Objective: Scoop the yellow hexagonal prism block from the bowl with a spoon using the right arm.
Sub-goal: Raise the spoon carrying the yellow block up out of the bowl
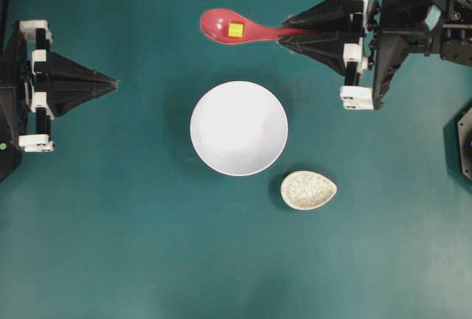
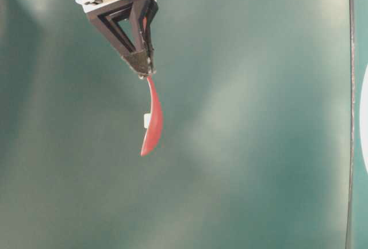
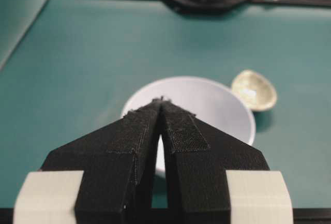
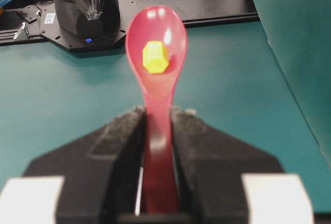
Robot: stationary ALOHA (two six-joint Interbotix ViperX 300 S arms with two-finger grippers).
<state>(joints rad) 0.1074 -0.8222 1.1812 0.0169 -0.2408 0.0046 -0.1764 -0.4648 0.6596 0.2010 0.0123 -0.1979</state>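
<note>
bench (image 1: 110, 245): teal, matte | bowl (image 1: 239, 128): white, round, at centre | speckled dish (image 1: 308, 190): egg-shaped, just beside bowl, apart from it
</note>
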